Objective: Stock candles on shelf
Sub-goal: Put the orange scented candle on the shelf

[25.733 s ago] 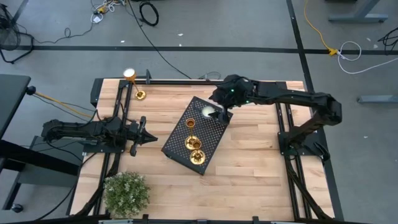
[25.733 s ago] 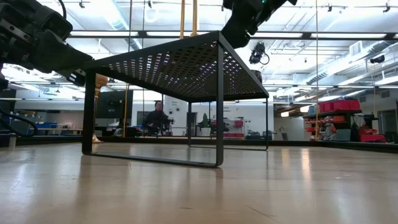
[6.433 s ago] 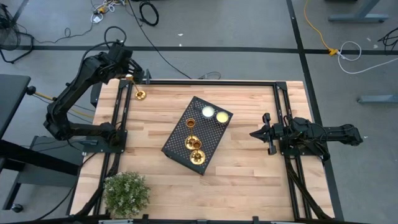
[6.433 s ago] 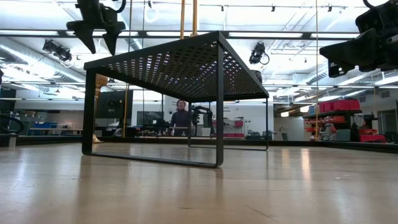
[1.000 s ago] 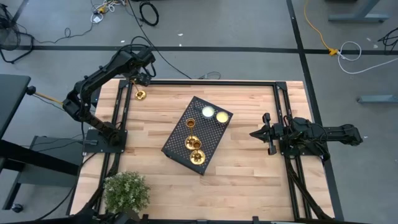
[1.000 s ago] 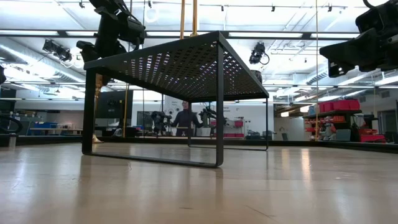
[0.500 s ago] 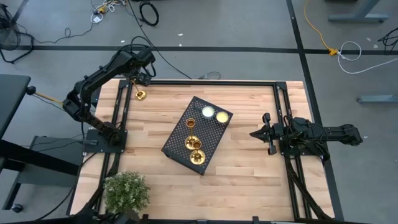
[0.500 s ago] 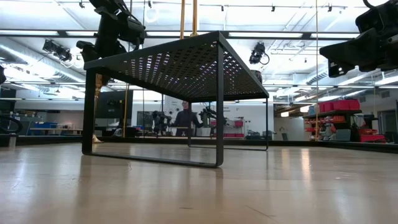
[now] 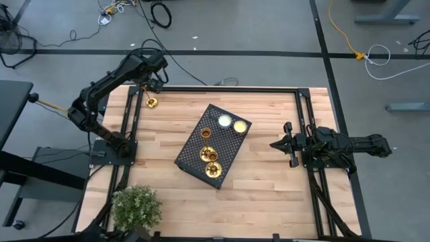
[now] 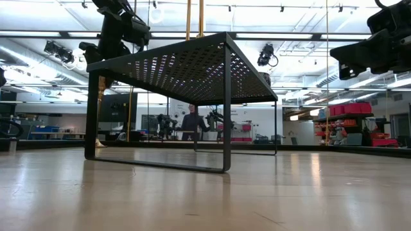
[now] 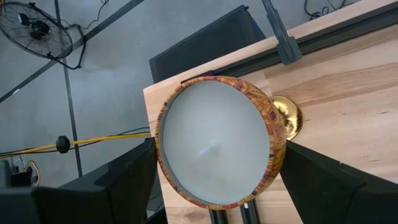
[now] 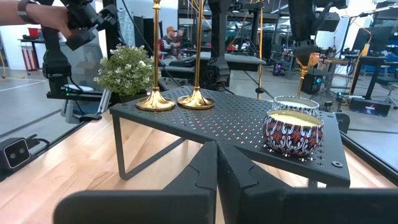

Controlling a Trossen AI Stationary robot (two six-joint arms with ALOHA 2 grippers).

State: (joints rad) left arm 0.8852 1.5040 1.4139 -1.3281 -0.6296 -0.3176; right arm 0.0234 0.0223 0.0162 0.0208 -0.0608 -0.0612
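Two gold candlesticks (image 12: 155,99) stand upright side by side on the black mesh shelf (image 9: 191,158), which sits at a slant in the middle of the wooden worktop (image 9: 269,191). At the shelf's other end are two round patterned tins (image 12: 292,134) filled with pale wax, close together.

One more candle (image 11: 214,149) stands off the shelf, at the far left corner of the worktop, close to the black frame rail. Its shiny brass base (image 9: 152,102) rests on the wood, well apart from the shelf. The left hand (image 9: 152,85) is stretched out over that corner, above the base. In the left wrist view its two dark fingers (image 11: 124,180) stand wide, one on each side of the candle's round, pale top and right up against the patterned rim, clamped on it. In the low view this arm shows up high, beyond the shelf's left corner post.

The right hand (image 9: 275,144) waits well above the right side of the worktop. It points towards the shelf but is well apart from it, and its fingers are pressed together with nothing between them.

A bushy green plant (image 9: 136,207) sits at the near left corner. Beyond the worktop, a person (image 10: 191,122) stands in the room.
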